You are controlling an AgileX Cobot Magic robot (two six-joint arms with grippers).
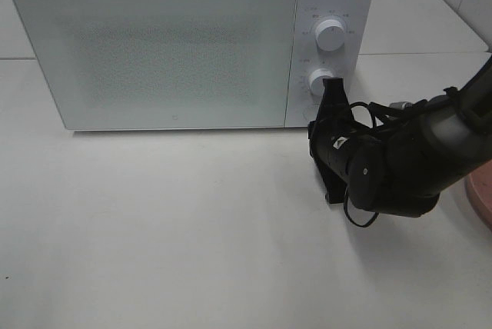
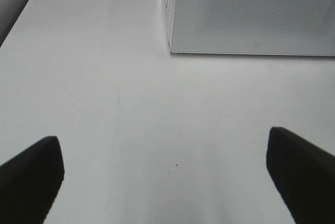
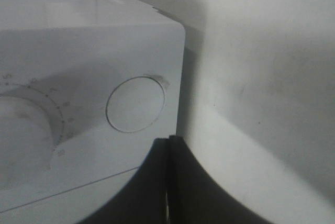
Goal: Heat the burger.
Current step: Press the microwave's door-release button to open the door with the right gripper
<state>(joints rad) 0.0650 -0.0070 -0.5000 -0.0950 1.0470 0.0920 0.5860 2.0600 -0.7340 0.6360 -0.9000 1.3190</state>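
The burger is out of view in every frame. The white microwave [image 1: 161,52] stands at the back of the table with its door closed. My right gripper [image 1: 332,87] is shut and empty, its tips right at the control panel beside the lower knob [image 1: 318,81]. In the right wrist view the shut fingers [image 3: 168,182] point at the panel just below a round push button [image 3: 136,103], with the knob [image 3: 21,130] to one side. My left gripper [image 2: 167,182] is open and empty above bare table, short of the microwave's corner [image 2: 170,51]. It does not show in the exterior high view.
The upper knob [image 1: 330,35] sits above the lower one. The edge of a round pink plate [image 1: 480,191] shows at the far right, behind my right arm. White table [image 1: 154,229] stretches in front of the microwave.
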